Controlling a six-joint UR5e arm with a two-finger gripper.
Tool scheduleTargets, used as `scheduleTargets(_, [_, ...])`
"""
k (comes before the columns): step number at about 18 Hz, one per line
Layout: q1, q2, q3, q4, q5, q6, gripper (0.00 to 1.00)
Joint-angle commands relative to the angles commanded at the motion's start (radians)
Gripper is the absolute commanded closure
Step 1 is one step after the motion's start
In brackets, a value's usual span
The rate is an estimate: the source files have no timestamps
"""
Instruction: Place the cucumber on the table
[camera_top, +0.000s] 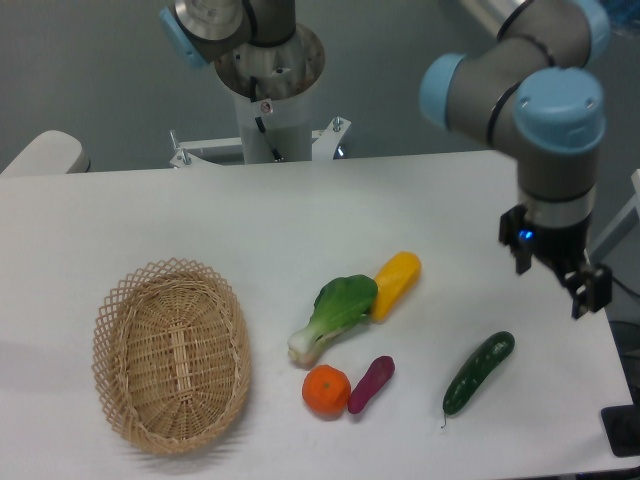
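The dark green cucumber (478, 373) lies on the white table (150, 220) at the front right, its thin stem tip pointing toward the front edge. My gripper (552, 283) hangs above and a little to the right of it, clear of it. Its two fingers (521, 258) stand apart with nothing between them, so it is open and empty.
An oval wicker basket (172, 355) stands at the front left, with nothing in it. A bok choy (333, 314), a yellow vegetable (395, 284), an orange (326, 390) and a small purple vegetable (370, 384) lie grouped mid-table, left of the cucumber. The table's right edge is close.
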Motion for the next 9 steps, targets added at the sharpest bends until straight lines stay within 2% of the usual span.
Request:
scheduleTargets(3, [0.043,0.008,-0.003,-0.038,-0.026,0.103,0.00])
scheduleTargets(9, [0.028,0.022,-0.031,-0.031,-0.028,0.086,0.00])
